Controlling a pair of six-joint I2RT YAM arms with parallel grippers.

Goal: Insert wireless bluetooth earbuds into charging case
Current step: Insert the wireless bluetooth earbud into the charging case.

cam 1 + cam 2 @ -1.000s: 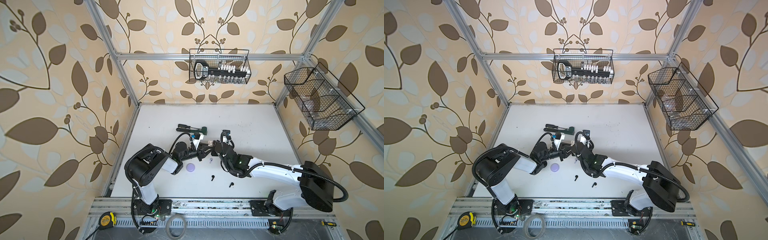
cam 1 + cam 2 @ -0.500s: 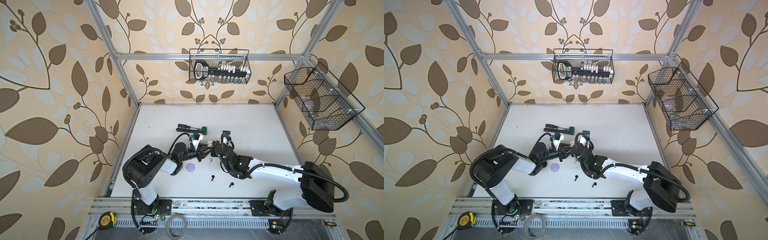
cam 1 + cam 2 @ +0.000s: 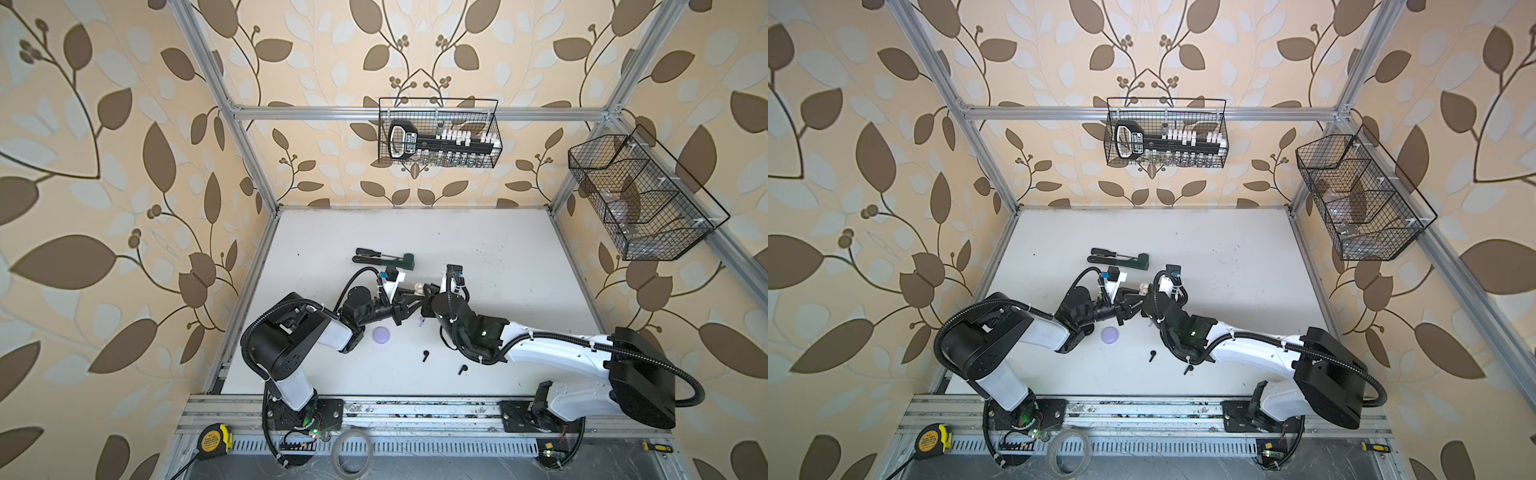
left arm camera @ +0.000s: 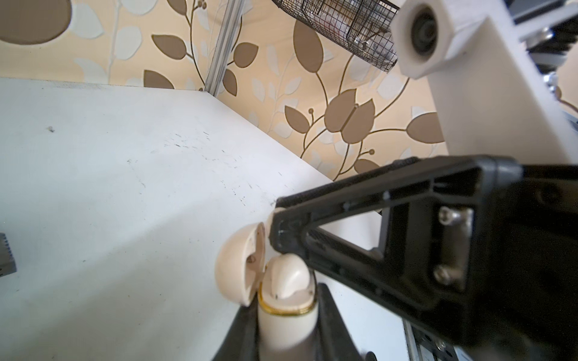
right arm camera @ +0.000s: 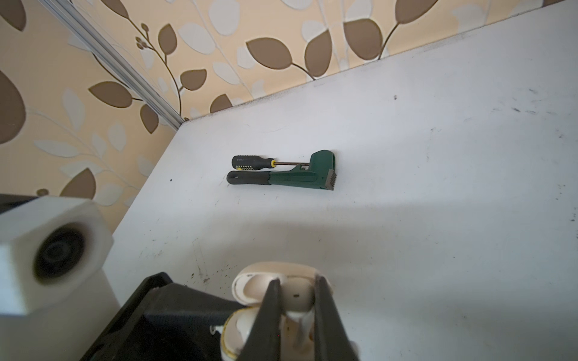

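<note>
Left wrist view: the left gripper is clamped on the body of the cream charging case. The case lid is hinged open. A white earbud stands in the case mouth, its rounded end above the gold rim.

Right wrist view: the right gripper is narrow, its fingers pinching another earbud from both sides directly over the case. Both top views place this meeting point near the middle of the worktop.

Change over the last second: almost none. Both arms hold the same pose, apart from a slight shift at both elbows and the right wrist, and neither gripper has widened.

Judgement: insertion is in its seating phase. The pinched bud is not yet released.

Remaining items:
- One black earbud and a second black earbud lie loose toward the front edge.
- A lilac case lies just beside the left arm.
</note>
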